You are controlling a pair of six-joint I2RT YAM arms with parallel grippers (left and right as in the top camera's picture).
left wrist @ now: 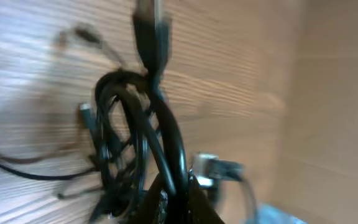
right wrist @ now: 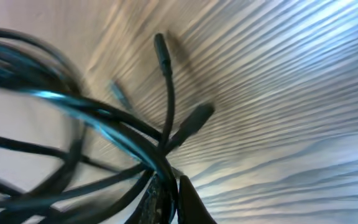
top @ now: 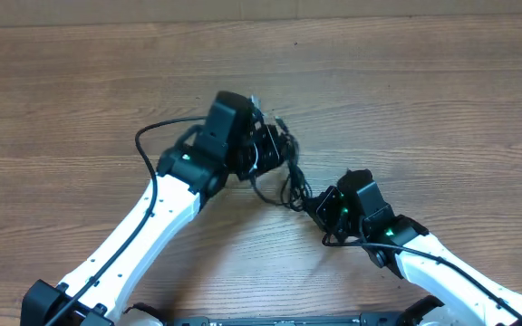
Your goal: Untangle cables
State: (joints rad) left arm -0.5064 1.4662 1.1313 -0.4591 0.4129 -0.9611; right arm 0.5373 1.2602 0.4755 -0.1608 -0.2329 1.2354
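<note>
The cables (top: 284, 172) are a tangled bunch of thin black cords held between my two grippers at the table's middle. My left gripper (top: 263, 149) is shut on the bunch; in the left wrist view the cables (left wrist: 138, 134) loop up from the jaws (left wrist: 179, 186), with a black plug at the top and a silver-tipped plug at the right. My right gripper (top: 320, 206) is shut on the other end of the bunch; in the right wrist view several cords (right wrist: 92, 118) fan out from the jaws (right wrist: 169, 193), with two plug ends hanging free.
The wooden table (top: 424, 100) lies all around. A thin black loop (top: 148, 136) arcs out left of the left wrist; another cord (top: 338, 240) loops by the right wrist. The two arms (top: 152, 226) reach in from the front edge.
</note>
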